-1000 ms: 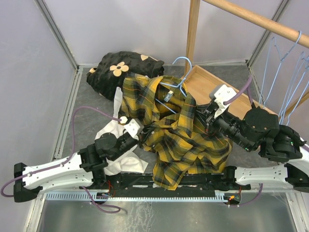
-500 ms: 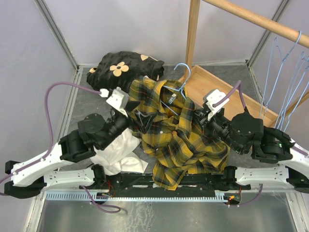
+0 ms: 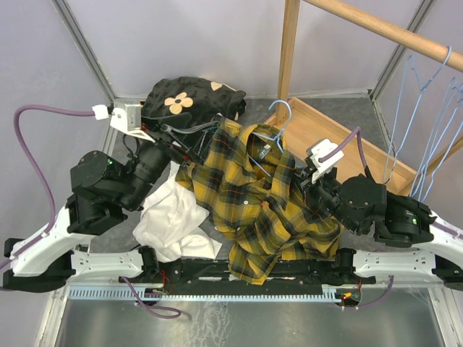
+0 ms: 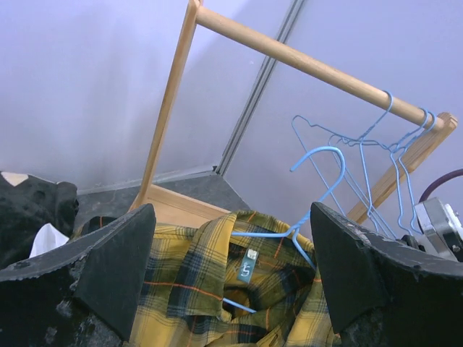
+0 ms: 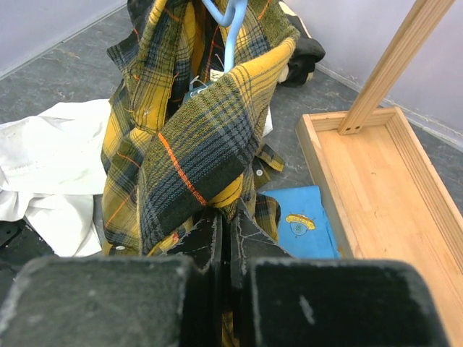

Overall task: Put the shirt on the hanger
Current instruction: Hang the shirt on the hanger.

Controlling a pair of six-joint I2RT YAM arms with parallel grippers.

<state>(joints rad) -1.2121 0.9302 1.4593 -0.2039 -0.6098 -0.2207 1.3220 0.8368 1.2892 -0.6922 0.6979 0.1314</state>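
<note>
Ahead of the left pincer [image 4: 231, 253], the teal neck label [image 4: 246, 269] on the shirt [image 4: 181, 289] bears one pale mark, illegible.

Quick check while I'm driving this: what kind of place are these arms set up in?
Most likely an enclosed lab test cell for garment handling, not a home: plain panel walls on metal framing, a wooden rail hung with spare wire hangers, and clothes heaped on the grey table.

Even, soft light fills all three views, with faint shadows. The near claw parts in both wrist views are blurred.
</note>
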